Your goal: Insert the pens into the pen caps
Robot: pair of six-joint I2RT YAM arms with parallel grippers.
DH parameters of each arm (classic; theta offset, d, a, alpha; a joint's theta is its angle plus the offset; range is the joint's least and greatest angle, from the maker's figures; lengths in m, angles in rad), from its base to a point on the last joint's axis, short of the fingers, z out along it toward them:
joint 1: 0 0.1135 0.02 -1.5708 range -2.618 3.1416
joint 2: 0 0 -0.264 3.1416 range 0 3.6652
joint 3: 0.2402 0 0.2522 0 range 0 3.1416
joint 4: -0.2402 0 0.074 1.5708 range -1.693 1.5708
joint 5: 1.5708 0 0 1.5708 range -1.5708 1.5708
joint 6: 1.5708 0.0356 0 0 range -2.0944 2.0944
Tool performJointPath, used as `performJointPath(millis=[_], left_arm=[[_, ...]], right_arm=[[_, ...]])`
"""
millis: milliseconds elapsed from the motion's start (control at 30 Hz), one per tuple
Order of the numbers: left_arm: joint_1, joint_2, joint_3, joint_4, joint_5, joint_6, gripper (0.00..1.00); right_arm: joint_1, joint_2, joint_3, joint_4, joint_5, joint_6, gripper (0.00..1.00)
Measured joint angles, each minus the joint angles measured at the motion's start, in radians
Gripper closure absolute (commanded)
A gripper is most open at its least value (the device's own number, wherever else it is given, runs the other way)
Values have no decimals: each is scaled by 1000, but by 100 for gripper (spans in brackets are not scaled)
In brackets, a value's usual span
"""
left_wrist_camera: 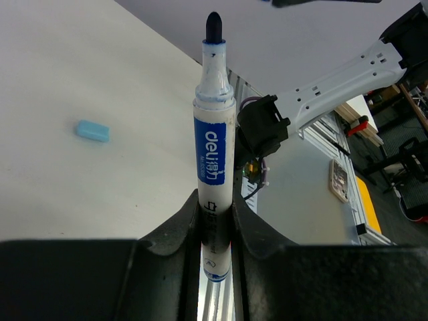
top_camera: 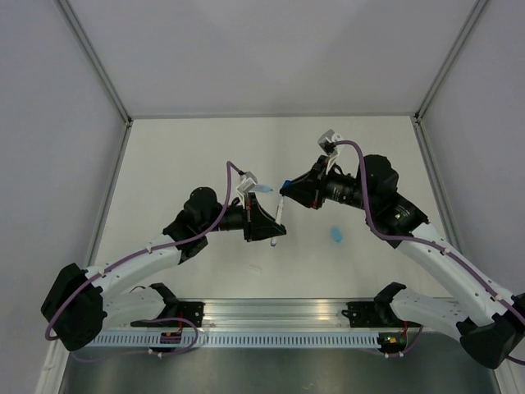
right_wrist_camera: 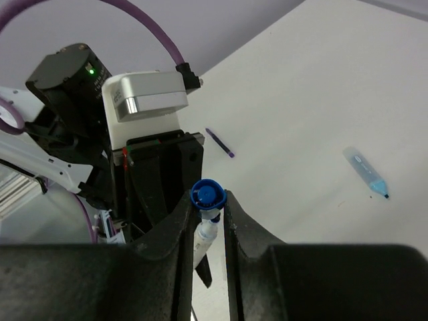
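Over the middle of the cream surface (top_camera: 205, 148), the left tool (left_wrist_camera: 215, 214) clamps a white-barrelled, blue-labelled marker pen (left_wrist_camera: 214, 134) while the right tool (right_wrist_camera: 208, 204) pinches a dark blue cap (right_wrist_camera: 206, 194) close to its tip. Capping looks to need axes aligned, then a straight push. A pale blue cap (top_camera: 336, 235) lies nearer the front edge, pale walls (top_camera: 271, 49) around.

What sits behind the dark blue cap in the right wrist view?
The white pen shows its barrel just below the cap; the cap is not yet on its tip.

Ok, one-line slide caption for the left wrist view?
Left gripper grips the uncapped white pen, tip outward; a pale blue cap lies on the table.
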Motion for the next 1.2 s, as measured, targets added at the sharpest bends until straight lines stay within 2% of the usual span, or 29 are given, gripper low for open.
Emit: performJointPath(millis=[267, 533, 1200], left_arm=[[0, -2, 9, -8, 6, 1, 98], [0, -2, 9, -39, 20, 1, 98], [-8, -84, -42, -60, -16, 48, 98]], right_arm=[[0, 36, 29, -76, -11, -84, 100], [-1, 53, 32, -84, -99, -115, 100], [0, 49, -3, -70, -180, -98, 100]])
